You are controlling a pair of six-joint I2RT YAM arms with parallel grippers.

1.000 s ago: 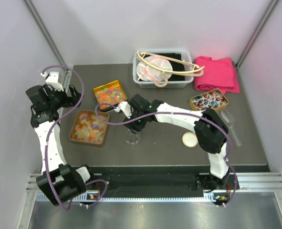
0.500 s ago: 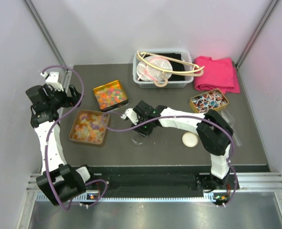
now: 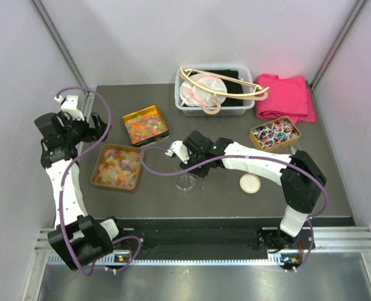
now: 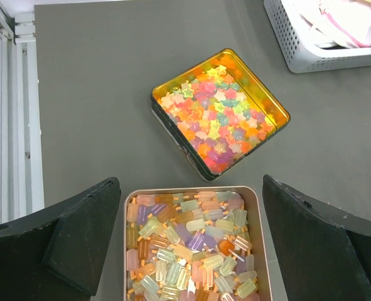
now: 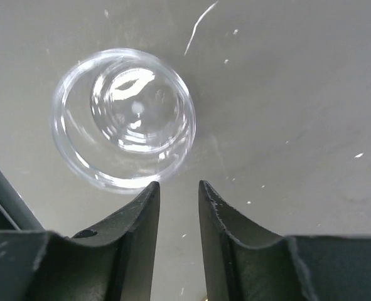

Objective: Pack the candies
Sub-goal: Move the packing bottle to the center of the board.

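Note:
The candies fill three open tins. A gold tin (image 3: 145, 124) (image 4: 220, 110) holds star-shaped gummies. A tin (image 3: 117, 167) (image 4: 191, 248) holds pale, orange, pink and yellow ice-lolly-shaped gummies. My left gripper (image 3: 97, 125) (image 4: 190, 188) hangs open and empty high over the left edge of the table. A clear, empty glass cup (image 3: 186, 182) (image 5: 123, 116) stands upright on the table. My right gripper (image 3: 189, 165) (image 5: 179, 185) is just behind the cup, jaws a narrow gap apart with nothing between them, not touching the cup.
A tin of twist-wrapped sweets (image 3: 274, 133) sits at the right. A round white lid (image 3: 250, 183) lies near the cup. A white basket (image 3: 213, 91) with hangers and a pink cloth (image 3: 285, 97) are at the back.
My right gripper moved right along the table with the cup, and its jaws closed further. The left arm has not moved.

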